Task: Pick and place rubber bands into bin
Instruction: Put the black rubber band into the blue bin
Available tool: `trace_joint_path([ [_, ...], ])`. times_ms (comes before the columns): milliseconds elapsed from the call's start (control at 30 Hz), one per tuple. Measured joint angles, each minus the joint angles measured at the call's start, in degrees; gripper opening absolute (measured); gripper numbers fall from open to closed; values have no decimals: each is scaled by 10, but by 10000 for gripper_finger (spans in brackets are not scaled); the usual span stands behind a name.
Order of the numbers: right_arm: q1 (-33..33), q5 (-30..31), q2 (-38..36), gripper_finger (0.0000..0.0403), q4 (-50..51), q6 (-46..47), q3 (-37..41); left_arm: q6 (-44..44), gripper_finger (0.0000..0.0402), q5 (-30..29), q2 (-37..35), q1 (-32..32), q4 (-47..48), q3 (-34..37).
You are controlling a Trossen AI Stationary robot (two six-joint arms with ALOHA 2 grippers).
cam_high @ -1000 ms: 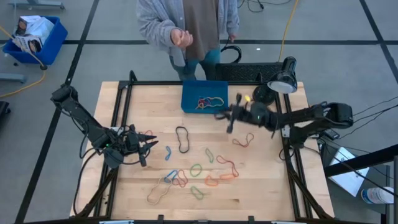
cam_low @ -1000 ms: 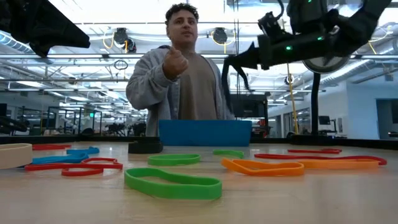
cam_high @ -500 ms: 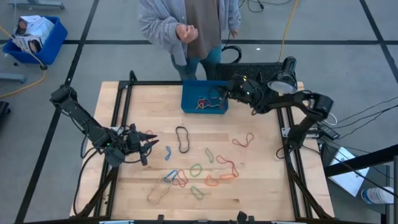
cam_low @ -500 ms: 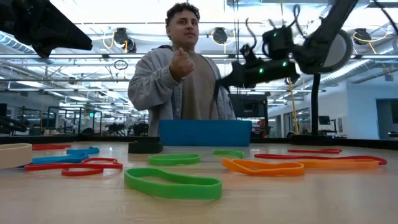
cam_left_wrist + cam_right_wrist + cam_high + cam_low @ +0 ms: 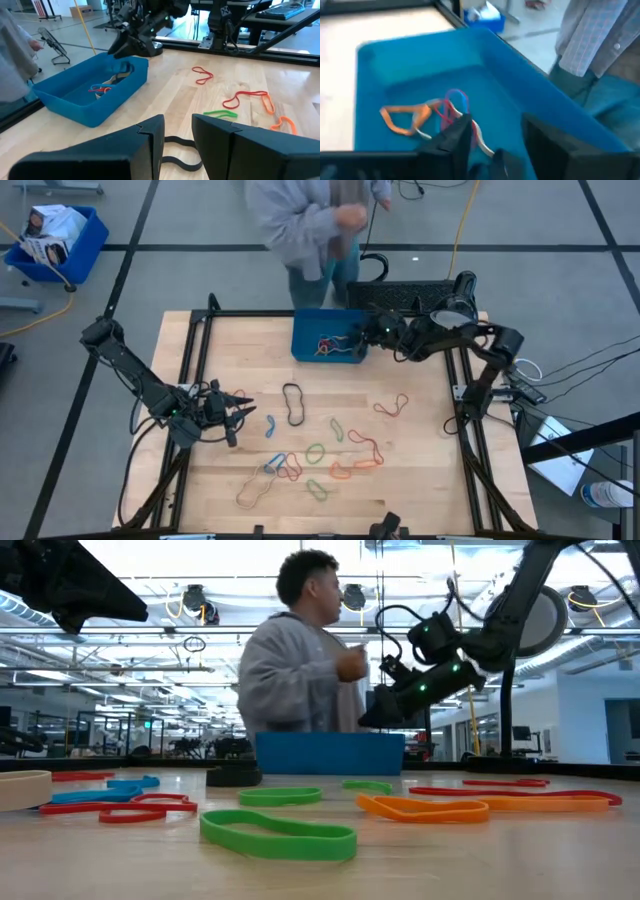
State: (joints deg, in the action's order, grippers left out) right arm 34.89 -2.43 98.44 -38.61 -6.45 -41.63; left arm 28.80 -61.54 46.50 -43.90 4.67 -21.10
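Hovering over the right end of the blue bin [image 5: 303, 340], the right claw [image 5: 366, 332] is holding its fingers apart with a black rubber band between them, just above the orange, red and blue rubber bands [image 5: 427, 113] lying inside. The left claw [image 5: 238, 416] is waiting high over the tabletop [image 5: 420, 470] near its left edge, fingers partly apart and empty, while many more bands [image 5: 318, 455] are lying scattered across the middle.
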Motion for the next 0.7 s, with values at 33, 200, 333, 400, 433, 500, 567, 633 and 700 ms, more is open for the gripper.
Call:
trace_joint_path([
  [33,-1,11,-17,186,31,-11,0,0,106,0,0,0,0,0],
  [200,-19,24,-113,228,173,-32,0,0,106,0,0,0,0,0],
  [333,-63,24,-196,229,258,-8,1,0,106,0,0,0,-2,0],
  [400,-104,23,-234,220,269,1,14,0,106,-1,8,0,-9,0],
  [433,-128,23,-251,214,266,6,25,-2,106,-1,13,0,-16,0],
  [500,-181,23,-281,202,253,16,52,-16,106,-2,29,0,-43,0],
  [567,-234,25,-304,190,230,32,83,-44,106,-2,48,0,-79,0],
  [633,-287,34,-318,178,191,57,121,-75,106,-1,70,0,-119,0],
  [700,-338,63,-324,166,156,82,160,-99,106,2,90,3,-154,-3],
])
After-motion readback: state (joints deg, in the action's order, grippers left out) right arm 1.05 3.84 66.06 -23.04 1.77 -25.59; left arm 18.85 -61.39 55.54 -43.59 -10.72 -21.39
